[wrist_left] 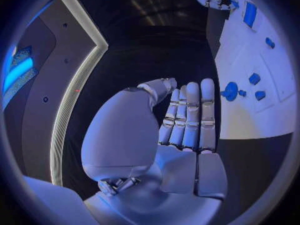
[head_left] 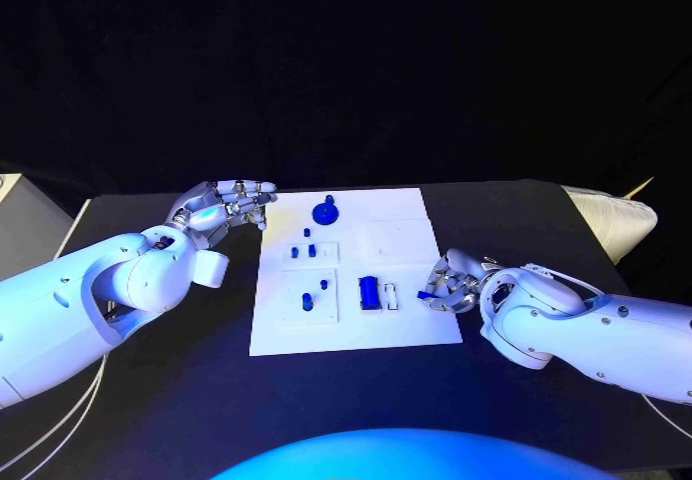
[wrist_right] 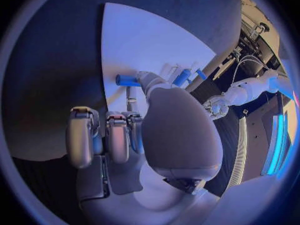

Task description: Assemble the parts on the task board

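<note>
The white task board (head_left: pixel 346 325) lies mid-table and shows again as the task board (wrist_left: pixel 247 112) and the task board (wrist_right: pixel 144 40). On it are a round blue part (head_left: pixel 326 212), several small blue parts (head_left: pixel 304 250) and a blue block (head_left: pixel 371 292). My left hand (head_left: pixel 224 210) hovers off the board's far left corner, with straight fingers (wrist_left: pixel 190 117) and an empty palm. My right hand (head_left: pixel 454 280) sits at the board's right edge, its fingers curled in. Its thumb tip is against a small blue part (wrist_right: pixel 127 79), the same small blue part (head_left: pixel 428 295); it seems pinched.
A white padded object (head_left: pixel 620 220) stands at the table's right edge and a pale box (head_left: pixel 15 205) at its left. Bare black table (head_left: pixel 346 400) lies in front of the board. Thin cables (head_left: pixel 51 430) trail at the lower left.
</note>
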`<state>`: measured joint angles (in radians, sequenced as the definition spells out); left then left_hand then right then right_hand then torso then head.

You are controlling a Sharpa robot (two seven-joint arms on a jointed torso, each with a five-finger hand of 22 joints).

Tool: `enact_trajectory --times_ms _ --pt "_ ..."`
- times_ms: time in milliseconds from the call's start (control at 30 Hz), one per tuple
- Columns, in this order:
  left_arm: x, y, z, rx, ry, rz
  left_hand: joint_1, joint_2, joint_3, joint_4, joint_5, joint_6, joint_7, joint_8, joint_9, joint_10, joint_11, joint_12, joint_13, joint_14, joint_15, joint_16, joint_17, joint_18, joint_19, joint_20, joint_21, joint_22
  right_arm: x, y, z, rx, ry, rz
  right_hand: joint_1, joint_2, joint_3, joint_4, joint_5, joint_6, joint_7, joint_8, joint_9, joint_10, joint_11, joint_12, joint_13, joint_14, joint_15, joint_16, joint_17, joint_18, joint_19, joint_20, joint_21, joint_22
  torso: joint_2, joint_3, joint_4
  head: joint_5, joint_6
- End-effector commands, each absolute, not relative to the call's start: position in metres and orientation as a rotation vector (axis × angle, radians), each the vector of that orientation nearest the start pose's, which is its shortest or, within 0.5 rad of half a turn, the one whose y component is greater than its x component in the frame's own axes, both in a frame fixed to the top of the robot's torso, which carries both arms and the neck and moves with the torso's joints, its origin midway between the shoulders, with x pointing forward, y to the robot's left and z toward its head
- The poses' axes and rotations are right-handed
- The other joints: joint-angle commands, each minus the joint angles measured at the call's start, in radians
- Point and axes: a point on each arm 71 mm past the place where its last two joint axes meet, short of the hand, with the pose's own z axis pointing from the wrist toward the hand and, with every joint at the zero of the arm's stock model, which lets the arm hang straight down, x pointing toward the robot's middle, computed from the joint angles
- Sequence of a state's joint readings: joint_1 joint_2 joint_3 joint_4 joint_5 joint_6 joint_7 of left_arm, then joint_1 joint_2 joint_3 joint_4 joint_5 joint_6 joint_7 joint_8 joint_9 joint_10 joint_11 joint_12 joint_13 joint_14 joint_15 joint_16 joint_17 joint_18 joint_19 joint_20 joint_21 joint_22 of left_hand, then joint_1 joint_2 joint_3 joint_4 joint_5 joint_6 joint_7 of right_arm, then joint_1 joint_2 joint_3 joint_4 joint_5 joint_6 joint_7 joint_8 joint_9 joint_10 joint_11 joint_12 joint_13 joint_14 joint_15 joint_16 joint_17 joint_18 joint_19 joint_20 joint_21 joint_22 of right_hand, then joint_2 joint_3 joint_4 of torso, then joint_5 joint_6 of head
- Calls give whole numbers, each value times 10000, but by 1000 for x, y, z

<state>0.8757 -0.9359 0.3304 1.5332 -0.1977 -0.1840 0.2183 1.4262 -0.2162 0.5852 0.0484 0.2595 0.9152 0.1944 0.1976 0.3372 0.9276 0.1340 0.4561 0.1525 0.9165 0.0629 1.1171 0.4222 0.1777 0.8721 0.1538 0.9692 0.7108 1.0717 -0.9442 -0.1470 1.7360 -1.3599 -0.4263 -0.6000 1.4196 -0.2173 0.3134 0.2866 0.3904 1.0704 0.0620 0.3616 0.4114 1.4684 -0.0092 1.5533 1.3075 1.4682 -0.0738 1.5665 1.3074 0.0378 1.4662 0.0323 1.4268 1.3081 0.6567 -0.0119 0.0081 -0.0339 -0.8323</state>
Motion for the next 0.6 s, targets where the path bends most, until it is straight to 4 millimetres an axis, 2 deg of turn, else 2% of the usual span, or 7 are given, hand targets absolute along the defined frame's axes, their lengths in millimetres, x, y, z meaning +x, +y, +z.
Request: enact_trajectory --times_ms 33,267,433,600 --pt "472 257 -203 -11779 14860 -15461 -45 32 -23 52 55 3 16 60 -12 -62 14 37 -12 -29 3 -35 -11 80 45 8 -61 -9 403 -213 -263 3649 19880 3937 -209 -12 99 3 43 65 -28 47 73 962 -68 46 2565 1026 -64 43 2634 -120 835 -86 56 2238 -4 -11 3 -9 -11" --pt "472 256 -203 -11780 14899 -15485 -36 34 -17 52 57 -1 18 62 -17 -69 16 39 -17 -30 2 -34 -13 80 54 6 -67 -16 404 -192 -258 3893 20024 4682 -696 -17 279 11 -156 38 -35 97 125 972 -73 64 2575 1026 -69 43 2634 -124 841 -94 73 2251 -1 -16 9 -31 -20" --pt "472 256 -203 -11780 14918 -15483 -36 34 -17 52 57 -1 18 62 -17 -69 16 39 -17 -30 2 -34 -13 80 54 6 -67 -16 406 -186 -260 3984 20149 4788 -955 7 344 17 -274 26 -35 122 151 984 -72 90 2589 1026 -66 43 2634 -131 847 -93 110 2265 -2 -25 12 -21 -32" --pt "472 256 -203 -11784 14937 -15480 -36 34 -17 52 57 -1 18 62 -17 -69 16 39 -17 -30 2 -34 -13 80 54 6 -67 -16 409 -180 -263 4026 20323 4804 -1438 62 387 25 -495 16 -32 158 186 999 -67 120 2605 1026 -60 43 2634 -143 858 -86 170 2287 1 -14 0 -18 -39"
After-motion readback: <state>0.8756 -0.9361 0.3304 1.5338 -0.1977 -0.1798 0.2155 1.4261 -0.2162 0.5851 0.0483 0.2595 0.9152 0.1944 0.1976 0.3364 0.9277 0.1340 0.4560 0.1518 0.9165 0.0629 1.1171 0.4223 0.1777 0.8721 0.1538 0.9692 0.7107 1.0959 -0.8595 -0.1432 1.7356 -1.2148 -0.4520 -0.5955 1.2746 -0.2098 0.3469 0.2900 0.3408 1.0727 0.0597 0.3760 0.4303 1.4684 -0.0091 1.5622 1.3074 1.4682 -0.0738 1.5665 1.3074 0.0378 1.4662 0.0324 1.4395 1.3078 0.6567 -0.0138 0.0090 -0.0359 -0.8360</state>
